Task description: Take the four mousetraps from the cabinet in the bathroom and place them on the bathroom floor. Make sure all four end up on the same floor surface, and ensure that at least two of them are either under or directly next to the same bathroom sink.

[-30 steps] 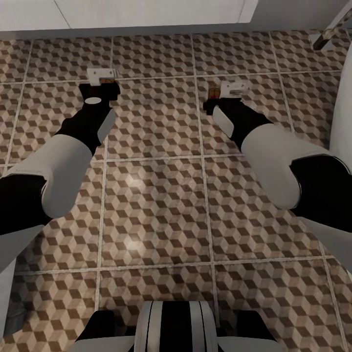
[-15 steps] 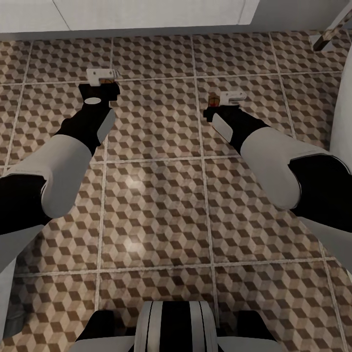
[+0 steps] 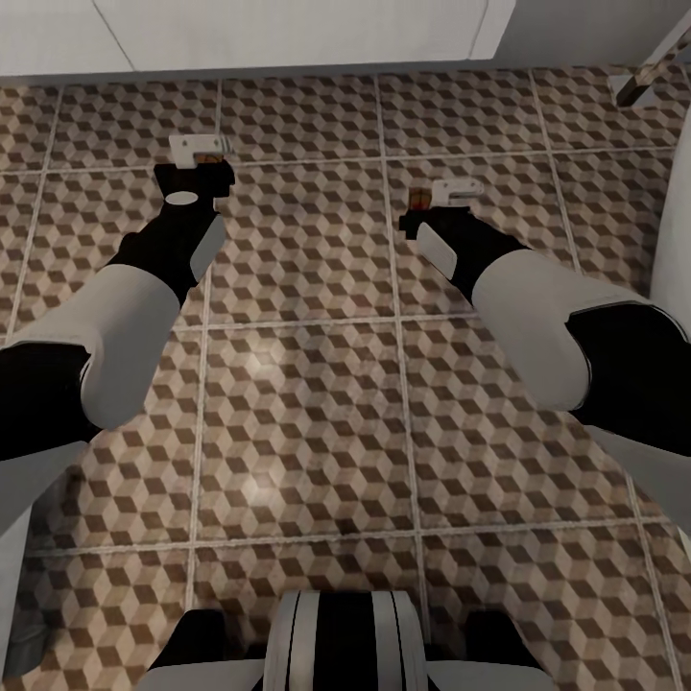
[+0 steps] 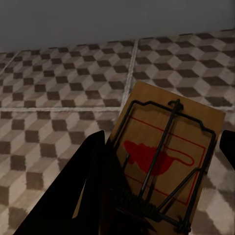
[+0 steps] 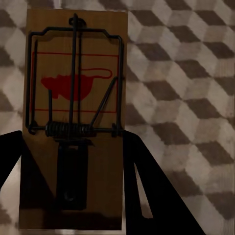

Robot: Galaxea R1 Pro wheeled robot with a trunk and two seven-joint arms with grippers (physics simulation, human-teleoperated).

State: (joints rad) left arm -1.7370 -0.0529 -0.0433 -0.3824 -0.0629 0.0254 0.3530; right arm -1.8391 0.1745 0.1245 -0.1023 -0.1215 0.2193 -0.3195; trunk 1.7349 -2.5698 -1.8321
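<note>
L gripper (image 3: 200,154) clamps a mousetrap (image 4: 169,156) above the bathroom floor (image 3: 307,384); R gripper (image 3: 446,197) clamps another mousetrap (image 5: 76,112) over the tiles.

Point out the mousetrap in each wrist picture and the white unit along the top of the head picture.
Left arm's mousetrap (image 4: 166,156): left wrist view, on the red mouse print.
Right arm's mousetrap (image 5: 73,85): right wrist view, on the red mouse print.
White unit (image 3: 288,29): head view, on its front panel.

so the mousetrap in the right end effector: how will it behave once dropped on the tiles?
The mousetrap is a flat wooden board, so probably stiff, light and likely to land flat without rolling. The bathroom floor looks glossy, so it may skid. Its wire spring could snag or snap.
</note>
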